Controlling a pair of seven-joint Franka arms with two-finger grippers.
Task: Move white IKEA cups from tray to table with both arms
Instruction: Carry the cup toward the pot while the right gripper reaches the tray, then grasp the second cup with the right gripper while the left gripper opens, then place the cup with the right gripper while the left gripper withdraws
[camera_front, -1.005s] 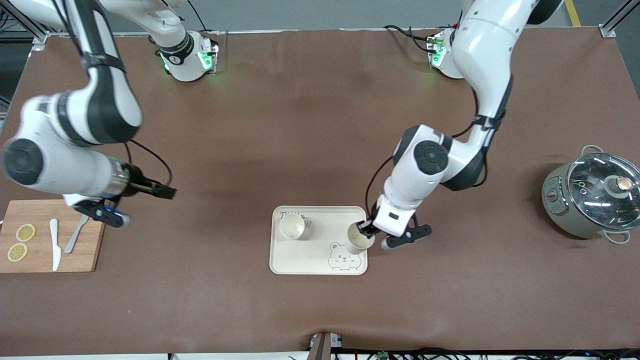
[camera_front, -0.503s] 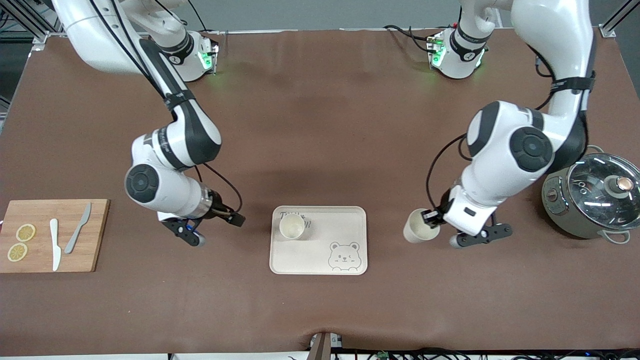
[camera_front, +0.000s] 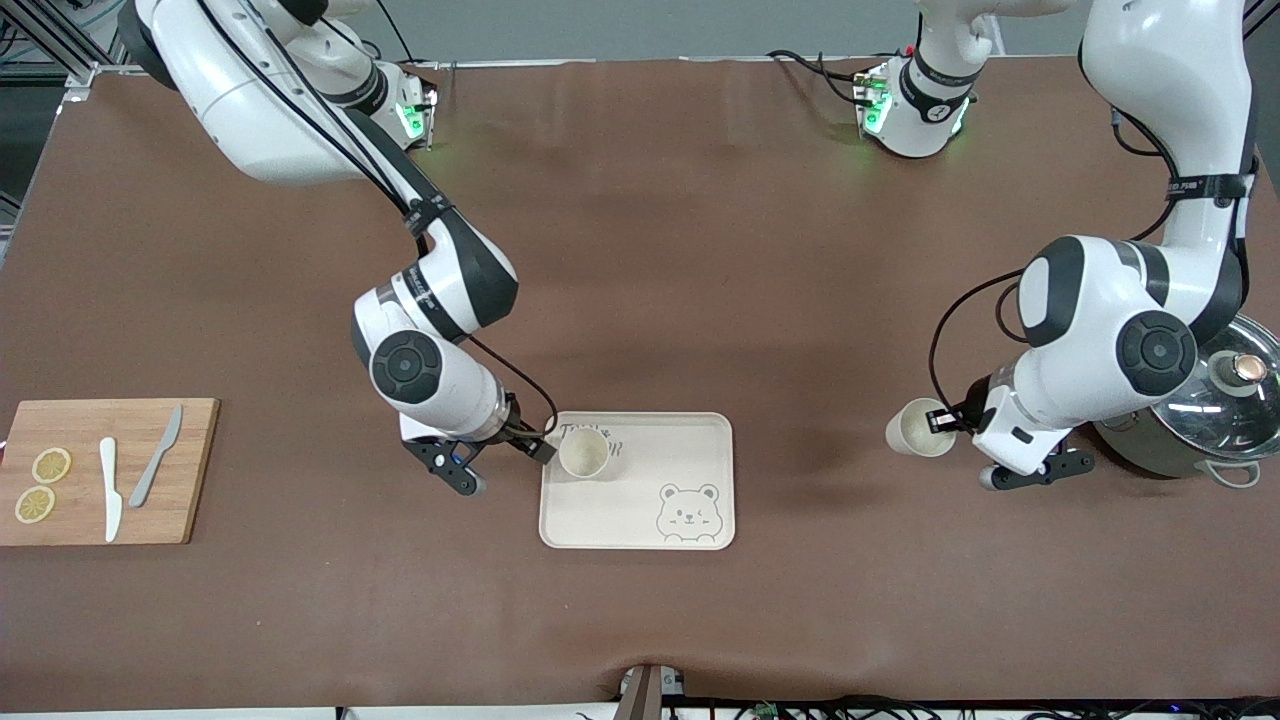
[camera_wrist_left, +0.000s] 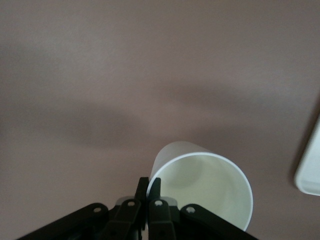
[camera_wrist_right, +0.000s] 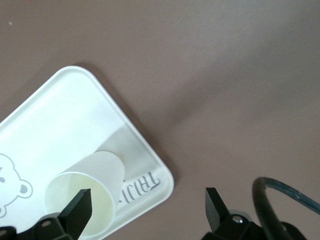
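Observation:
One white cup stands upright on the bear-printed tray, in the corner toward the right arm's end. My right gripper hangs open at that corner. In the right wrist view its fingertips straddle the tray corner, one over the cup rim, without contact. The other white cup is tilted over bare table between the tray and the pot. My left gripper is shut on its rim. The left wrist view shows the fingers pinching the wall of that cup.
A wooden cutting board with lemon slices and two knives lies at the right arm's end. A grey pot with a glass lid stands at the left arm's end, close to the left arm's wrist. The tray's edge shows in the left wrist view.
The left arm carried its cup off the tray toward the pot. The right arm swept from the cutting board to the tray's corner, beside the standing cup.

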